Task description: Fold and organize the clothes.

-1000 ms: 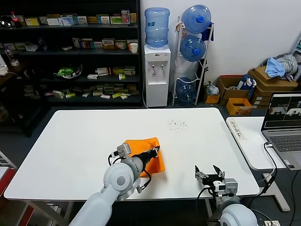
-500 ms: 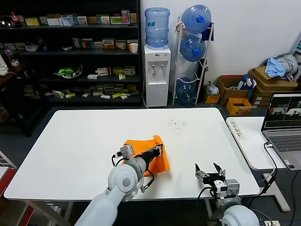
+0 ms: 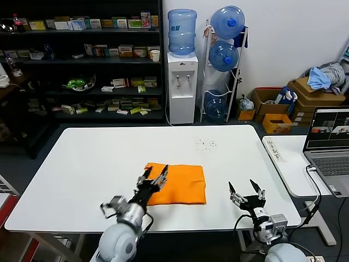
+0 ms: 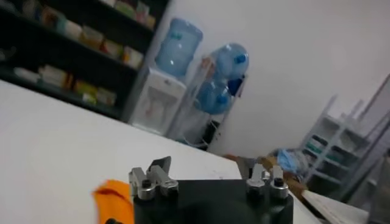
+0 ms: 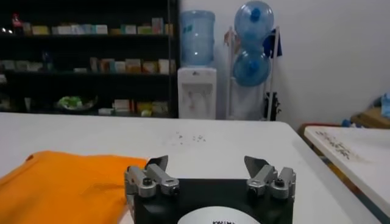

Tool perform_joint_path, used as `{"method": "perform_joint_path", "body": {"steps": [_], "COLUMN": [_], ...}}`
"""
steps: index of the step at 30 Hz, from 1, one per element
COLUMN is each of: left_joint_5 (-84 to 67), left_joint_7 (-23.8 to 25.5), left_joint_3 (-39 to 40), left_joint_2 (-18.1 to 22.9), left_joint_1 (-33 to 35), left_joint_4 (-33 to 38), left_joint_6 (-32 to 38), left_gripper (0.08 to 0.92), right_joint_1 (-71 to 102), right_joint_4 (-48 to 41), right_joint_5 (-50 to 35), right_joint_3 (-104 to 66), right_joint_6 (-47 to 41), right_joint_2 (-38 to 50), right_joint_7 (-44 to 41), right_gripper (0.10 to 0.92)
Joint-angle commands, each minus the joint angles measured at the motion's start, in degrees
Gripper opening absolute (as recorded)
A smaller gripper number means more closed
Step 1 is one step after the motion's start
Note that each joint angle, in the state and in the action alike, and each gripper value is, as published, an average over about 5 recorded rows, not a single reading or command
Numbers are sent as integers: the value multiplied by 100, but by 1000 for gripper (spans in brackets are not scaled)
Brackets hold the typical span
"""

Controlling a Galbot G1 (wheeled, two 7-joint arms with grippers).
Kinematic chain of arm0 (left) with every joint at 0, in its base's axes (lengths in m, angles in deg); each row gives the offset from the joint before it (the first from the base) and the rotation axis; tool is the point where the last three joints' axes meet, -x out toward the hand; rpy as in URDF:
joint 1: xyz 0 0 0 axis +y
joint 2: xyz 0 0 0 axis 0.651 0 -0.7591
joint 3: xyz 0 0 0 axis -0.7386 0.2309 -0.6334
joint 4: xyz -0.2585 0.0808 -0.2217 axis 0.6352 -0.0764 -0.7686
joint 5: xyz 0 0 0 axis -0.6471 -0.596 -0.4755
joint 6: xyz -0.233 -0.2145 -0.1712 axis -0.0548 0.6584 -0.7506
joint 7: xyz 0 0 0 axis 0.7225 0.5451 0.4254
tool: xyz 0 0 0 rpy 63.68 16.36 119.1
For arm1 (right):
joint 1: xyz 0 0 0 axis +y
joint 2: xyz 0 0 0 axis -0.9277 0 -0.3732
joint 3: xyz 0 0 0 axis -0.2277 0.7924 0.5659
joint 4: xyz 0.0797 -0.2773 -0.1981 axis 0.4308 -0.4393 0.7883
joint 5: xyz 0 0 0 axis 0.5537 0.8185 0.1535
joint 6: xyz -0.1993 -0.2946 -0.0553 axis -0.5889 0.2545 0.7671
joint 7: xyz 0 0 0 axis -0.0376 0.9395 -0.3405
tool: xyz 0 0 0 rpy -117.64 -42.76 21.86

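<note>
The clothes are one bright orange T-shirt [image 3: 182,184], lying flat as a folded rectangle on the white table [image 3: 92,158], near its front edge. My left gripper [image 3: 154,176] is open, with nothing between its fingers, at the shirt's near left corner. In the left wrist view only an orange corner of the T-shirt [image 4: 113,201] shows beside the left gripper [image 4: 207,167]. My right gripper [image 3: 246,191] stands open and empty to the right of the shirt, apart from it. The right wrist view has the T-shirt [image 5: 61,185] off to one side of the right gripper [image 5: 207,164].
Small dark specks [image 3: 206,144] mark the table's far right. A side table with a laptop [image 3: 329,143] stands at the right. Behind are a water dispenser [image 3: 181,71], dark shelves [image 3: 82,60] and cardboard boxes under blue-grey cloth [image 3: 323,76].
My left gripper has opened, let go of the shirt and drawn back towards the table's front. The raised fold has dropped, and the shirt now lies flat. The right gripper has shifted slightly.
</note>
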State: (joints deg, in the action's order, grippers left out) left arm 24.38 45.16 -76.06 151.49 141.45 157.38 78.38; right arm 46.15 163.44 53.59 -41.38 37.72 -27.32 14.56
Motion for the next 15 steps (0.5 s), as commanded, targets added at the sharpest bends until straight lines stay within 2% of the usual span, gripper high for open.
{"method": "perform_joint_path", "body": {"steps": [1, 5, 15], "left_joint_5": [2550, 2345, 3031], "left_joint_7": [1882, 2094, 2103], "left_joint_3": [-2176, -2389, -2437], "left_joint_2": [712, 950, 1200], "left_joint_1": [2350, 2419, 2342], "left_joint_4": [-799, -834, -322], "left_joint_6": [3779, 4186, 4076], "left_gripper": [777, 819, 823], "right_joint_1": [331, 471, 704], "right_joint_4": [-267, -328, -438], "right_joint_5": [702, 546, 364], "right_joint_3": [-499, -721, -998], "right_joint_6": [1769, 1946, 2192], "right_joint_2": [-394, -512, -515], "right_joint_7": [-758, -829, -920], "right_gripper": [823, 823, 823]}}
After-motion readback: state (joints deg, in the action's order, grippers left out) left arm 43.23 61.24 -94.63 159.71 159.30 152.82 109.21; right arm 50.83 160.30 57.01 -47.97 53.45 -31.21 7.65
